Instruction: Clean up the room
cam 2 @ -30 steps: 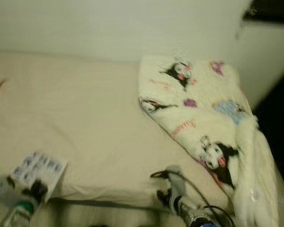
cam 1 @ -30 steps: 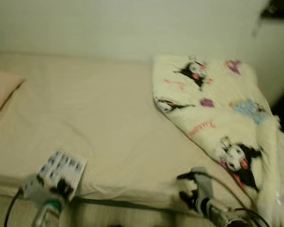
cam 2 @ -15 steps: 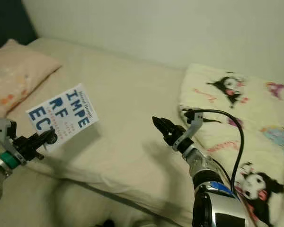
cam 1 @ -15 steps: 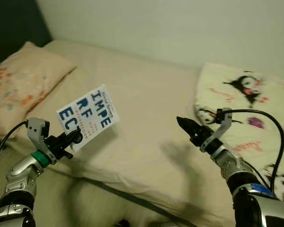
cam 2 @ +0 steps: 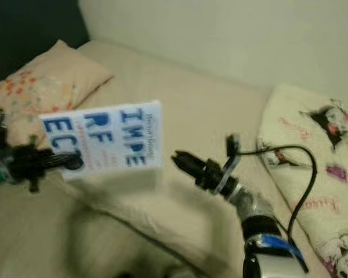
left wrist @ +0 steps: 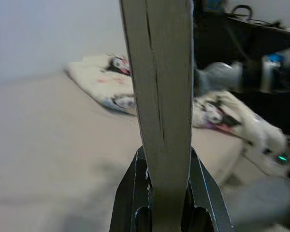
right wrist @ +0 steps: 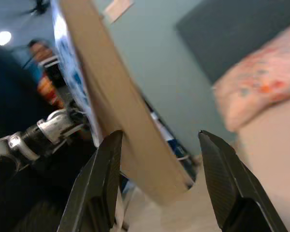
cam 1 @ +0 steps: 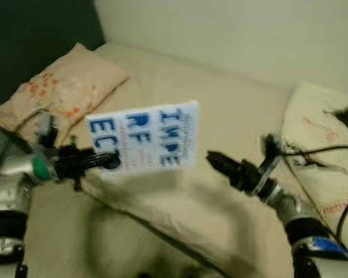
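A white book (cam 1: 145,139) with big blue letters hangs over the bed's near edge, blurred. My left gripper (cam 1: 101,160) is shut on its left end, and the left wrist view shows the book's (left wrist: 159,72) page edge clamped between the two fingers (left wrist: 130,193). My right gripper (cam 1: 216,162) sits just right of the book's free end, open. In the right wrist view the book's page edge runs across the gap between the spread fingers (right wrist: 99,179); whether they touch it is unclear.
The bed (cam 1: 232,104) has a beige sheet. A peach pillow (cam 1: 64,87) with orange flowers lies at its left end. A cream cartoon blanket (cam 1: 322,139) is bunched on the right. A pale wall (cam 1: 249,29) runs behind, and a dark panel (cam 1: 35,35) is at the far left.
The camera has swung left, toward the pillow. My left gripper has lifted the book higher and turned it level. The right gripper now reaches close to the book's free end.
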